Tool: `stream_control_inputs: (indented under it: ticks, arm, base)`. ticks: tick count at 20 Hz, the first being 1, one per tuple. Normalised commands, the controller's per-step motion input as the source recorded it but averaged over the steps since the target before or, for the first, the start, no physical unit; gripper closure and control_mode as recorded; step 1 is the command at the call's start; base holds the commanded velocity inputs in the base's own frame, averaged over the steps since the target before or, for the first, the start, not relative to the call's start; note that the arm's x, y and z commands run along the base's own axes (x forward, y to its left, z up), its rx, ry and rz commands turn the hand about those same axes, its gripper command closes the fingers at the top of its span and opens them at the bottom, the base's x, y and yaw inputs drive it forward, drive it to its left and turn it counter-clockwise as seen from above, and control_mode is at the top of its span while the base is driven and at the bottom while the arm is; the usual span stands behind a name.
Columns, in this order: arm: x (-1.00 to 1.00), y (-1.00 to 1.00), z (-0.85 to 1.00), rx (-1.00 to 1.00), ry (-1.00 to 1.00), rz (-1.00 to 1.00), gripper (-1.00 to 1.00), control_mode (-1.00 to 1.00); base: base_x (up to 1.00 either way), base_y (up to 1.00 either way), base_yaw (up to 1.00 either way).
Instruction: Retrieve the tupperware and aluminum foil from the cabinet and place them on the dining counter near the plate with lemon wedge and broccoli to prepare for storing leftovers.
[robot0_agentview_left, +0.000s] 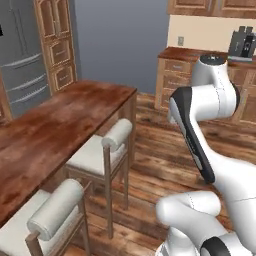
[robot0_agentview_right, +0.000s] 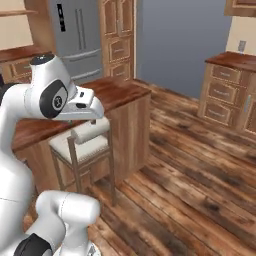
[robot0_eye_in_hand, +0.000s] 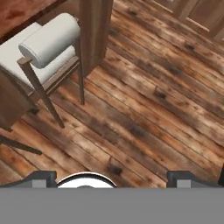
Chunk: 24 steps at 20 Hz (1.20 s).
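Hand view looks down on the plank floor (robot0_eye_in_hand: 144, 109) with the fingers (robot0_eye_in_hand: 113, 178) spread wide and holding nothing; a cushioned stool (robot0_eye_in_hand: 41, 48) stands beside the table (robot0_agentview_left: 55, 125), whose bare red-brown top carries neither task item here. The tupperware and foil box are presumably in the cabinet. Judging by their kind, both should be light: the container stiff but slippery, best pinched across a rim wall; the foil box crushable, best gripped across its narrow middle.
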Motion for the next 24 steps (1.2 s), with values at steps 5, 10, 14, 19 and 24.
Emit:
stream_control_inputs:
  ticks: [5, 10, 14, 19, 24]
  arm:
    - [0.00, 0.00, 0.00, 0.00, 0.00, 0.00, -1.00, 1.00]
    - [0.00, 0.00, 0.00, 0.00, 0.00, 0.00, -1.00, 1.00]
    - [0.00, 0.00, 0.00, 0.00, 0.00, 0.00, -1.00, 1.00]
    - [0.00, 0.00, 0.00, 0.00, 0.00, 0.00, -1.00, 1.00]
    - [0.00, 0.00, 0.00, 0.00, 0.00, 0.00, -1.00, 1.00]
  base:
    - [0.00, 0.00, -0.87]
    - [0.01, 0.00, -0.85]
    - [0.29, 0.00, -0.72]
    - [0.59, 0.05, -0.63]
    - [0.92, 0.47, -0.54]
